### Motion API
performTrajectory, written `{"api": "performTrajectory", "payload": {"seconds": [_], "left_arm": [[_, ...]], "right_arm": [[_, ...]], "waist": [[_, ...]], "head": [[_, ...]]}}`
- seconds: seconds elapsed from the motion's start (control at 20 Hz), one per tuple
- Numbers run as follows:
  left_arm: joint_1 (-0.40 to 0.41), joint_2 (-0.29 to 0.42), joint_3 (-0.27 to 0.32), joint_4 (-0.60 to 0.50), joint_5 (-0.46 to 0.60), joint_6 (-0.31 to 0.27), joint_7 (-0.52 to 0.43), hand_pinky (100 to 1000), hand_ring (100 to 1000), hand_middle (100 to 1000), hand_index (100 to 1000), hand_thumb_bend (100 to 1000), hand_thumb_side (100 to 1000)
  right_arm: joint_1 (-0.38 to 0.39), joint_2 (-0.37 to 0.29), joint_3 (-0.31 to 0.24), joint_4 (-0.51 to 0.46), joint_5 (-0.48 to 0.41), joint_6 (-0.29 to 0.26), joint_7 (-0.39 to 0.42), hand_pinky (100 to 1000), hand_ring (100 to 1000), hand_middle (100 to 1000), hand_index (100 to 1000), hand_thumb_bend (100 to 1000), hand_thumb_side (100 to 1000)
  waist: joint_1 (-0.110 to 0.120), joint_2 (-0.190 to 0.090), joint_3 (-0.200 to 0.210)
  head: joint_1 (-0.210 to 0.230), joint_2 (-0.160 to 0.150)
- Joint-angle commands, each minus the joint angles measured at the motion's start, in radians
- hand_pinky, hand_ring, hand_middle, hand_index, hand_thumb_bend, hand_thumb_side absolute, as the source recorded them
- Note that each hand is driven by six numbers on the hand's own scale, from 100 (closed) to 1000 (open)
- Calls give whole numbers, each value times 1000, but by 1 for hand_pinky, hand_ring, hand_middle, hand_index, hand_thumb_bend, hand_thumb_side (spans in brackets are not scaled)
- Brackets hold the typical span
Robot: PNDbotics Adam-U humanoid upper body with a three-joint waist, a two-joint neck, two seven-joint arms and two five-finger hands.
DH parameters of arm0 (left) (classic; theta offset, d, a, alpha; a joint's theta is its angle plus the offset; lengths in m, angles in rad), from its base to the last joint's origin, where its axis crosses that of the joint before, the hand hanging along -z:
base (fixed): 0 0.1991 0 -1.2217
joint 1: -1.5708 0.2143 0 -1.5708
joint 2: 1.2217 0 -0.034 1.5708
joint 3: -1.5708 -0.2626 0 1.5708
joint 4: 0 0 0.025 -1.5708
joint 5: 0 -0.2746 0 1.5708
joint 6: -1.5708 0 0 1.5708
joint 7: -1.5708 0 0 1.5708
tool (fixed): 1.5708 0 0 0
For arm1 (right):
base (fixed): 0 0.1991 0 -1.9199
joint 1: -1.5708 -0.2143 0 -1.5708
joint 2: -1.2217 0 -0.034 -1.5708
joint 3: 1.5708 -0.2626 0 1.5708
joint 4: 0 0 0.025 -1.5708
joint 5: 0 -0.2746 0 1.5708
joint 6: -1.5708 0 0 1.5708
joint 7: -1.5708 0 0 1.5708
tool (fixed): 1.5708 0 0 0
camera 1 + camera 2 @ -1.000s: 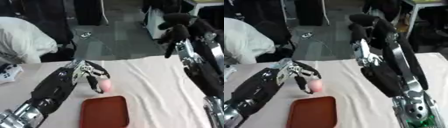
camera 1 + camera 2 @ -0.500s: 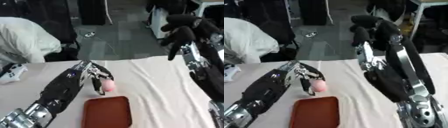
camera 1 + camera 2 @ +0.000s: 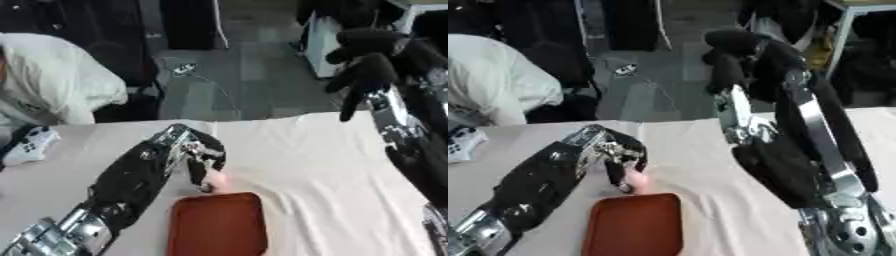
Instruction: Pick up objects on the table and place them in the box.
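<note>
Your left hand [image 3: 197, 152] reaches in from the lower left with its fingers curled down over a small pink object [image 3: 214, 178], which sits on the white cloth [image 3: 297, 150] just beyond the far rim of the red box [image 3: 219, 227]. The fingers curl round the top and near side of the pink thing, so it looks gripped or at least cupped, though you cannot tell from here whether it is lifted or still on the cloth. Having it that close to the box makes sense: the drop would need only a short draw back toward you and a little height to clear the rim. The box itself lies flat and shallow with its inside bare, so nothing is placed yet as far as these views show. Your right hand [image 3: 372, 67] is raised high at the upper right, well apart from the work, its fingers pointing up and forward, slightly bent and holding nothing; keeping it up there leaves the table free for the left arm. A white game controller [image 3: 26, 142] rests at the left edge of the cloth, far from both hands, and would be a later pick.
</note>
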Motion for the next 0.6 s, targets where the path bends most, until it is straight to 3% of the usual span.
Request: {"api": "performTrajectory", "payload": {"seconds": [0.05, 0.15, 0.35, 0.55, 0.6], "left_arm": [[-9, 13, -2, -6, -19, -25, 54, 100, 100, 278, 468, 100, 500], [-5, 18, -3, -17, -30, -37, 96, 100, 100, 246, 449, 100, 549], [-1, 41, -2, -47, -28, -51, 170, 100, 100, 211, 423, 100, 555], [-5, 77, -7, -95, 20, -40, 181, 100, 100, 206, 421, 100, 562], [-5, 86, -12, -111, 41, -37, 175, 100, 100, 205, 422, 100, 611]], "right_arm": [[-20, 5, -1, -11, -4, 0, 2, 355, 564, 656, 806, 100, 727], [-19, 3, -1, -11, -5, 1, 1, 355, 564, 656, 806, 100, 727], [-15, -4, -3, -11, -6, 3, -1, 356, 565, 656, 806, 100, 733], [-9, -18, -5, -11, -8, 6, -4, 356, 565, 656, 806, 100, 735], [-8, -21, -5, -11, -8, 7, -5, 356, 565, 656, 806, 100, 735]], "waist": [[-3, -11, 2], [-3, -12, 4], [-2, -16, 13], [-2, -23, 25], [-2, -24, 28]], "head": [[5, -13], [5, -12], [-4, -6], [-17, -3], [-20, -3]]}}
